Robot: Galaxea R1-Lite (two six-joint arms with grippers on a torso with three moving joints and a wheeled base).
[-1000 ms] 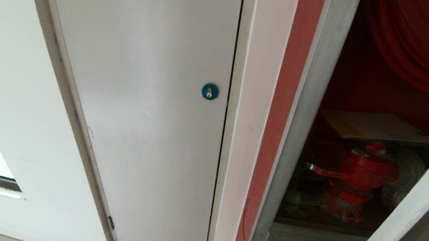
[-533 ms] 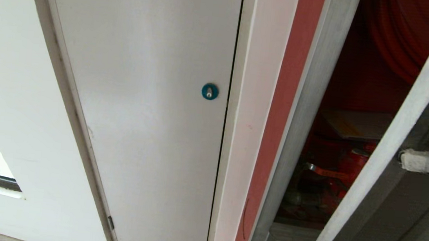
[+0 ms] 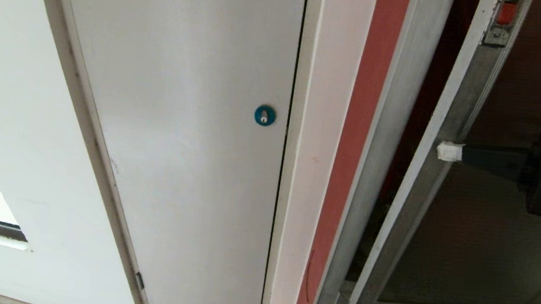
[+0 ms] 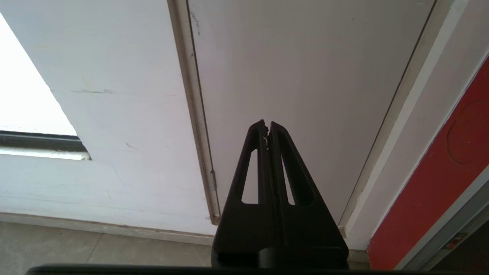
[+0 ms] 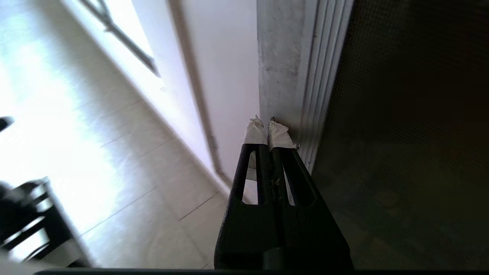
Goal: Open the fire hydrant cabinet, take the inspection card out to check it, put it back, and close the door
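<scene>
- Two doors fill the head view: a plain white door (image 3: 173,128) with a round blue lock (image 3: 264,115) on the left, and the fire hydrant cabinet (image 3: 393,109) on the right.
- Its silver-framed dark glass door (image 3: 490,242) stands nearly shut over the red interior, a red-marked latch (image 3: 503,18) at its top edge.
- Right gripper (image 3: 449,151), white-taped fingertips (image 5: 267,131) pressed together, touches the door frame's edge, holding nothing.
- Left gripper (image 4: 267,128), closed and empty, hangs before the white door.

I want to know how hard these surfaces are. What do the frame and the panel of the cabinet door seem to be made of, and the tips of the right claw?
The door frame looks like brushed silver metal, dull and scuffed. The door panel seems to be dark tinted glass: smooth, with faint reflections. The right claw, shut against the frame, has black, probably plastic fingers with tips wrapped in frayed white tape.
</scene>
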